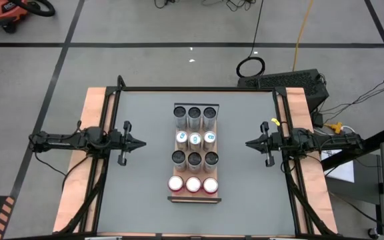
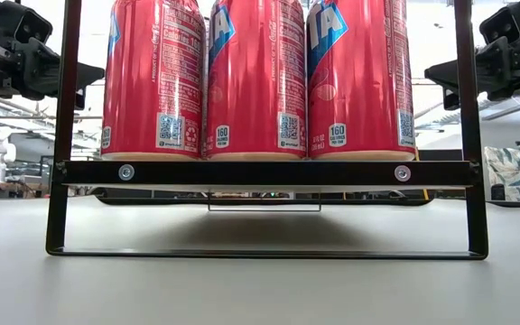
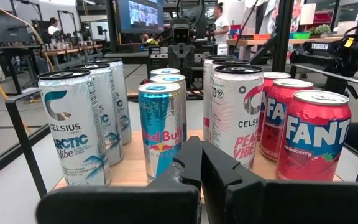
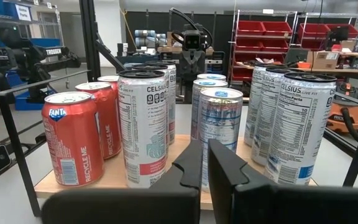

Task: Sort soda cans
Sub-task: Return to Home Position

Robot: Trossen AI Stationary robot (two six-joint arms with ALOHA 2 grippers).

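Observation:
Twelve soda cans stand upright in rows of three on a wooden tray [image 1: 194, 197] at the table's middle. The red cans [image 1: 193, 185] fill the near row. Behind them come a row of silver-grey cans [image 1: 195, 159], a row of slim blue cans [image 1: 195, 139], and a far row of silver-grey cans [image 1: 195, 114]. My left gripper [image 1: 141, 142] hovers shut to the left of the tray, pointing level at it. My right gripper [image 1: 249, 143] hovers shut on the right, facing it. The wrist views show the shut fingers [image 3: 201, 149] [image 4: 205, 148] with the cans beyond.
A black frame [image 2: 260, 171] carries the tray above the tabletop, with posts at its corners. Bare grey table [image 1: 152, 187] lies on both sides of the tray. Wooden strips and black rails [image 1: 102, 173] run along the left and right edges. People stand in the room beyond.

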